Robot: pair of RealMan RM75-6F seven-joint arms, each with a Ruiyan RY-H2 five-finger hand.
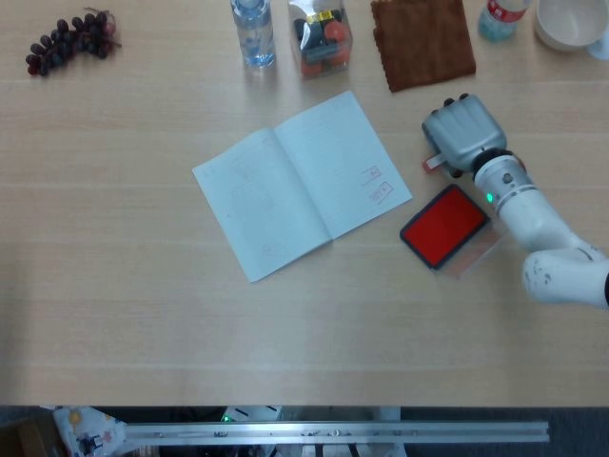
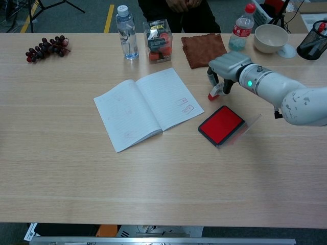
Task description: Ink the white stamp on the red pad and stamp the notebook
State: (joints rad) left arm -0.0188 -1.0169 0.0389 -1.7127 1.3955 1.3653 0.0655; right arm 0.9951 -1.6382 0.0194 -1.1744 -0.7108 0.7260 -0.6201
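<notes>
My right hand [image 1: 463, 133] [image 2: 225, 67] hangs over the table just behind the red ink pad [image 1: 444, 226] [image 2: 220, 124]. Its fingers point down and grip the white stamp [image 2: 214, 92], whose red-edged base [image 1: 433, 164] peeks out below the hand. The stamp is tilted, to the right of the open notebook [image 1: 300, 186] [image 2: 147, 106]. Two red stamp marks show near the right edge of the notebook's right page. The pad is open, its clear lid [image 2: 247, 128] lying at its right side. My left hand is in neither view.
Along the far edge stand grapes [image 2: 47, 47], a water bottle [image 2: 126, 32], a clear box of small items [image 2: 157, 40], a brown cloth [image 2: 203, 49], a second bottle [image 2: 241, 28], a white bowl [image 2: 271, 37] and a black pen holder [image 2: 312, 46].
</notes>
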